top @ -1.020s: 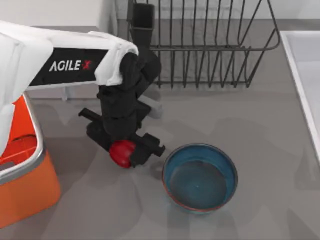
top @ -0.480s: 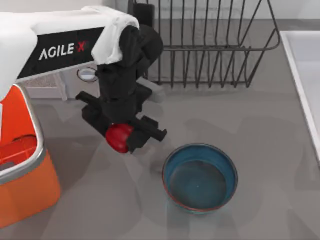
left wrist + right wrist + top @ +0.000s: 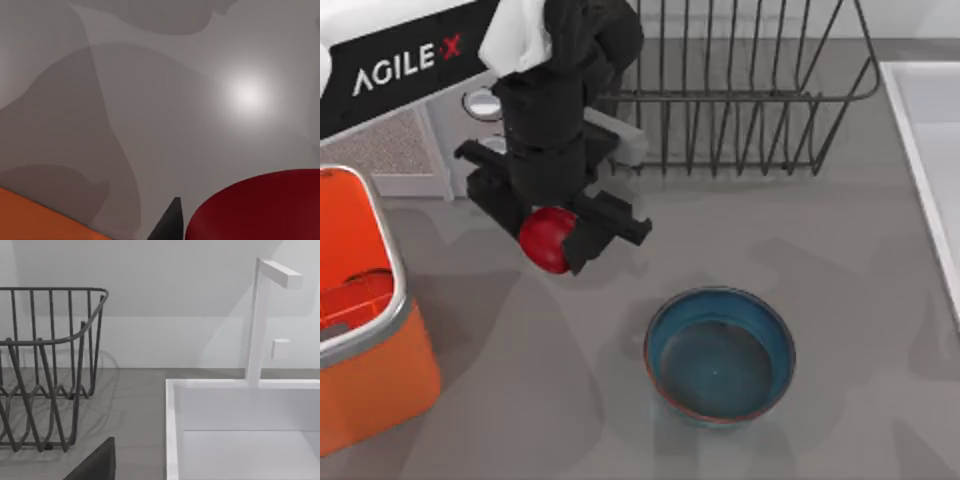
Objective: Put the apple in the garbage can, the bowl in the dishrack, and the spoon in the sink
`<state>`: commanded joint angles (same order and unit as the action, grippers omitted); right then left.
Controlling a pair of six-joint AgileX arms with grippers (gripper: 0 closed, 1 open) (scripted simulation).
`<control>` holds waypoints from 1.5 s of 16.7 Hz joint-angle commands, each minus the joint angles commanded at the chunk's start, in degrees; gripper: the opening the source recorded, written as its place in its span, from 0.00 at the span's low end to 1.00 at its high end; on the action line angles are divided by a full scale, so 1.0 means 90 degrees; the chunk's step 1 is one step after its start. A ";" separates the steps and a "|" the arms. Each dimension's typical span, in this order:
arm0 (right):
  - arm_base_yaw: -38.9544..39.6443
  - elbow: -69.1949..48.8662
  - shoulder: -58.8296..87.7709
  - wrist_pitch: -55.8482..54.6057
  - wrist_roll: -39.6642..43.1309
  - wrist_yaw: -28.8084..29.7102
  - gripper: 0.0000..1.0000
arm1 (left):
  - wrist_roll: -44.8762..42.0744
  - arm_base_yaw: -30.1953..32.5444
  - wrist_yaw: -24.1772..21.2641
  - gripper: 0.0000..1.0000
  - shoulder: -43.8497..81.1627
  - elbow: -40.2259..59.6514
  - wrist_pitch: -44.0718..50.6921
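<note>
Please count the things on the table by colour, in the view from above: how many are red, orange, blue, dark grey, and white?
Red: 1, the apple, held in the left tool.
Orange: 1, the garbage can.
Blue: 1, the bowl.
Dark grey: 1, the dishrack.
White: 2, the sink and the microwave.
Total: 6.

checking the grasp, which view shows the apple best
The top view: the whole apple shows there, red and round, held in the left tool above the table, between the garbage can and the bowl. The left wrist view catches just a dark red curve of it.
</note>
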<state>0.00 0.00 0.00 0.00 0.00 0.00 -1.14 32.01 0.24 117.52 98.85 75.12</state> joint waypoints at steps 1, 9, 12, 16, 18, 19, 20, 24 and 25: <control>0.0000 0.0000 0.0000 0.0000 0.0000 0.0000 1.00 | -0.0011 -0.0008 0.0004 0.00 0.0024 -0.0015 -0.0017; 0.0000 0.0000 0.0000 0.0000 0.0000 0.0000 1.00 | 0.1818 -0.0184 -0.0359 0.00 -0.0730 -0.0625 -0.0227; 0.0000 0.0000 0.0000 0.0000 0.0000 0.0000 1.00 | 0.3469 -0.0410 -0.0571 0.00 -0.1289 -0.1077 -0.0342; 0.0000 0.0000 0.0000 0.0000 0.0000 0.0000 1.00 | 0.5652 -0.0957 -0.0687 0.00 -0.2067 -0.1694 -0.0431; 0.0000 0.0000 0.0000 0.0000 0.0000 0.0000 1.00 | 0.6665 -0.1340 -0.0645 0.00 -0.2421 -0.1967 -0.0432; 0.0000 0.0000 0.0000 0.0000 0.0000 0.0000 1.00 | 0.7126 -0.1552 -0.0597 0.00 -0.2580 -0.2089 -0.0422; 0.0000 0.0000 0.0000 0.0000 0.0000 0.0000 1.00 | 0.7553 -0.1773 -0.0535 0.00 -0.2726 -0.2199 -0.0406; 0.0000 0.0000 0.0000 0.0000 0.0000 0.0000 1.00 | 0.8887 -0.2660 -0.0187 0.00 -0.3174 -0.2533 -0.0299; 0.0000 0.0000 0.0000 0.0000 0.0000 0.0000 1.00 | 0.9124 -0.2860 -0.0091 0.00 -0.3252 -0.2589 -0.0268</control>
<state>0.00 0.00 0.00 0.00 0.00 0.00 80.98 6.27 -0.58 88.25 75.55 72.71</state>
